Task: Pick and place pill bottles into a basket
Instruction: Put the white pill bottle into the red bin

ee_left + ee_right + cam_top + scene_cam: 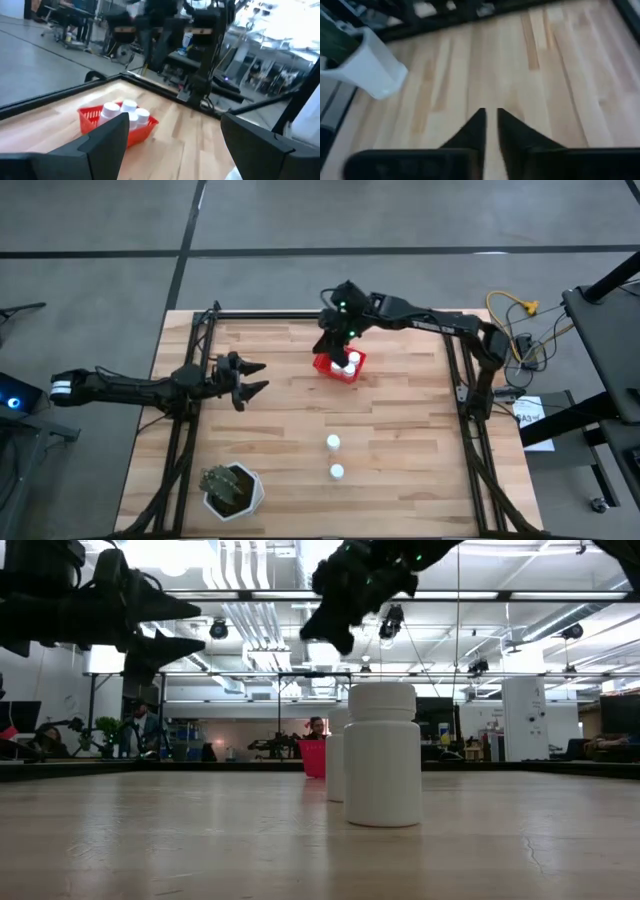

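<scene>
The red basket [338,367] stands on the table's far middle, with white pill bottles [128,109] upright in it. Two more pill bottles [333,443] [337,472] stand on their bases nearer the front edge; the low view shows them close up [381,755]. My right gripper [330,343] hangs above the basket's far left side. It points slantwise down, shut and with nothing between its fingers [490,113]. My left gripper [252,378] waits open and level over the table's left side, pointing toward the basket [117,125].
A white hexagonal plant pot [233,491] with a green plant stands at the near left corner and also shows in the right wrist view [371,71]. Black frame rails [190,350] run along the table's left, right and far edges. Bare wood lies between basket and loose bottles.
</scene>
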Controlling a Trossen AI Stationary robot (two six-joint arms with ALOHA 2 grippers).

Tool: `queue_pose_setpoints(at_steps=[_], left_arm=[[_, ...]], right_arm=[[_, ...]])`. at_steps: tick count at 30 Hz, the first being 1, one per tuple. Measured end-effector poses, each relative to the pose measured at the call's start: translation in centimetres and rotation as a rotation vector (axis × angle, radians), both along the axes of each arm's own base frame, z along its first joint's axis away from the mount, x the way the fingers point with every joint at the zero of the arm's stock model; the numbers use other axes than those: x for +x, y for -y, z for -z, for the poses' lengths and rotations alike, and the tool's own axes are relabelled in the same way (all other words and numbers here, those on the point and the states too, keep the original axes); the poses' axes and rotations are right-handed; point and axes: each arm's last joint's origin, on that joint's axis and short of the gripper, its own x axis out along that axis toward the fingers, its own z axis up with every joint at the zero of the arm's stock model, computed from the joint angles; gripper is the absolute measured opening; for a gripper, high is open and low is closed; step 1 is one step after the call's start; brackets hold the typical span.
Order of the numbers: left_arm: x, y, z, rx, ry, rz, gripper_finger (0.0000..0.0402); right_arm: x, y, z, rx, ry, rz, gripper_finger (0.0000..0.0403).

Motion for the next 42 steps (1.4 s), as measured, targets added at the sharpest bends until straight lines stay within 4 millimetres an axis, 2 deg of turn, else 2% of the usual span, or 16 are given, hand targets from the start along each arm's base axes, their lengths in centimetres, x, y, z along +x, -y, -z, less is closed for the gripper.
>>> queue_pose_setpoints(at_steps=[2,9,15,18,22,27,30,36,42], left_arm=[[0.0,0.0,-0.1,-0.022,0.012,0.002,0.0297],[0.2,0.0,-0.4,0.025,0.002,-0.002,0.0297],[0.5,0.0,-0.8,0.034,-0.007,-0.003,0.0297],[0.8,-0.1,-1.1,0.035,-0.007,-0.003,0.0297],[1.1,-0.1,-1.5,0.035,-0.008,-0.003,0.0297],[1.5,-0.1,-1.9,0.034,-0.014,-0.002,0.0297],[1.6,-0.1,-1.8,0.032,-0.023,0.001,0.0297],[2.0,-0.2,-2.3,0.032,-0.018,0.001,0.0297],[2.4,-0.2,-2.8,0.033,-0.014,0.001,0.0297]], right_arm=[[-0.7,-0.4,-1.5,-0.018,0.05,-0.007,0.0017],[-5.1,-2.6,-7.1,-0.088,0.211,-0.02,0.0009],[-10.2,-5.0,-9.1,-0.093,0.407,0.015,0.0008],[-12.8,-6.1,-8.1,-0.11,0.511,0.098,0.0008],[-15.2,-7.5,-4.6,-0.111,0.636,0.156,0.0008],[-16.4,-9.5,0.5,-0.1,0.643,0.092,0.0008],[-16.7,-10.5,2.6,-0.102,0.676,0.054,0.0008],[-17.8,-11.6,5.6,-0.08,0.76,0.181,0.0008],[-20.0,-12.6,6.8,-0.082,0.82,0.228,0.0008]])
